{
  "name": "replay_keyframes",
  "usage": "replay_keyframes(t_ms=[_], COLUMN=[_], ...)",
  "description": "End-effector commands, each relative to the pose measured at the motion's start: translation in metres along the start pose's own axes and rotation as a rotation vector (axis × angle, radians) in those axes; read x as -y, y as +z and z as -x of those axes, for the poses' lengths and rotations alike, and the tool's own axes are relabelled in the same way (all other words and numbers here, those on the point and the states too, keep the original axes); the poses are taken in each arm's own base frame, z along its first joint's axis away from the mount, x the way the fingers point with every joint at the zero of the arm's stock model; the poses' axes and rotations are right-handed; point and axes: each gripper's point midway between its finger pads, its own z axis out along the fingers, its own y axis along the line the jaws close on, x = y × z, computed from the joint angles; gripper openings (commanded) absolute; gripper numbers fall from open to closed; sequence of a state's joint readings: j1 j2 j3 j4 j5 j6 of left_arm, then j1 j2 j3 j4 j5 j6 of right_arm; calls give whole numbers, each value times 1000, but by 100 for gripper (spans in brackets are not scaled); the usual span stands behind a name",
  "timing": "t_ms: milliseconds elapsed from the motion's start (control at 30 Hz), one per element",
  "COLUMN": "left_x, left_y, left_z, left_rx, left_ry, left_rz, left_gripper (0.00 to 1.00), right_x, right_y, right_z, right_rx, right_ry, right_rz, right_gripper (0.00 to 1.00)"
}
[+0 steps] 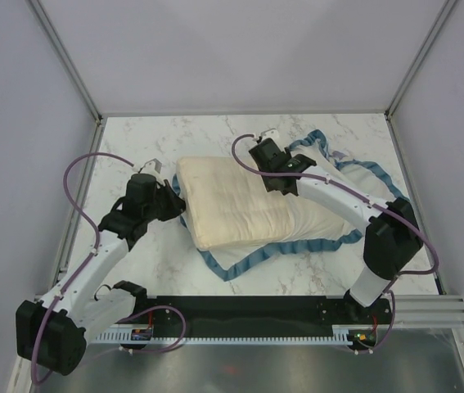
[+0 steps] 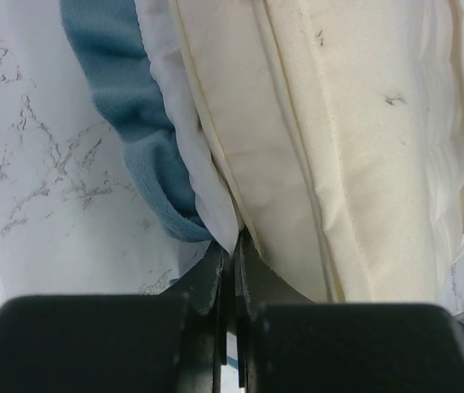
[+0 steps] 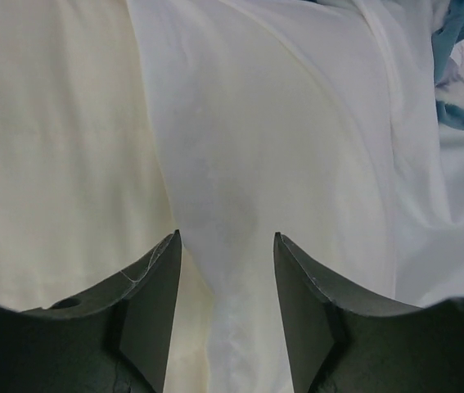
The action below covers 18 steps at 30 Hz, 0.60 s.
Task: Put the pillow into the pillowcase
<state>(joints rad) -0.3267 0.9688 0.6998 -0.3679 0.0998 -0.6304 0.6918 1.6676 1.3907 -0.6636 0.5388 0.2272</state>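
- Between the tightly closed black fingers of the left gripper (image 2: 233,246) runs the white inner edge of the large fabric pillowcase (image 1: 317,225), which is white with a blue ruffled border; the cloth looks pinched there
- Just beside those fingers, on the left of the left wrist view, the blue ruffle curls up off the white marble-patterned table (image 1: 150,147)
- Beyond the same fingers and to their other side lies the plump, plain cream pillow (image 1: 227,205) with faint quilted lines, close against the fingertips
- The right gripper (image 3: 225,239) stands partly spread, one dark finger on each side of a raised fold of white pillowcase cloth; I cannot tell whether they touch it
- Beside one finger of that gripper the bare cream pillow shows; beside the other there is more white cloth, then blue ruffle
- The pillow's end under the right gripper is covered by the pillowcase, while its end at the left gripper lies uncovered
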Motion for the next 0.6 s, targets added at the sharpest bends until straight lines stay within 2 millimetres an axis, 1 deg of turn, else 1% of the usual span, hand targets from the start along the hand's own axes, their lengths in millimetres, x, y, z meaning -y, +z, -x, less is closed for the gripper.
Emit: replay_keyframes(t_ms=[0,67,167,200,233,267,300,333,367,400,433,500,533,567], left_x=[23,24,27,27,29,30,30,33,34,37,40,46,55,60], left_y=[-17,-19,-23,-24,-27,-29,-30,-34,-36,-40,-43,-48,-54,-58], left_z=[41,42,46,46,49,50,50,55,57,61,63,70,81,87], left_rx=[137,137,148,146,155,159,156,169,174,182,187,199,226,241], left_ry=[51,51,55,58,60,61,63,65,66,67,72,74,76,77], left_rz=[-59,-59,-66,-64,-67,-66,-65,-69,-69,-76,-79,-94,-111,-122], left_gripper=[2,2,2,2,2,2,2,2,2,2,2,2,2,2], right_x=[8,12,22,26,32,34,35,35,33,31,27,8,2,-15], right_y=[10,17,23,22,22,20,19,15,12,6,2,-6,-18,-28], right_z=[-10,-17,-20,-18,-17,-11,-9,-3,1,13,18,37,48,60], right_rx=[-41,-64,-73,-69,-63,-51,-44,-31,-21,9,21,66,102,121], right_ry=[-38,-52,-74,-69,-71,-61,-56,-46,-34,-9,-2,44,72,95], right_rz=[-75,-125,-202,-227,-271,-282,-285,-279,-258,-232,-196,-55,7,131], right_gripper=[57,55,49,39,31,24,11,6,2,0,0,0,0,0])
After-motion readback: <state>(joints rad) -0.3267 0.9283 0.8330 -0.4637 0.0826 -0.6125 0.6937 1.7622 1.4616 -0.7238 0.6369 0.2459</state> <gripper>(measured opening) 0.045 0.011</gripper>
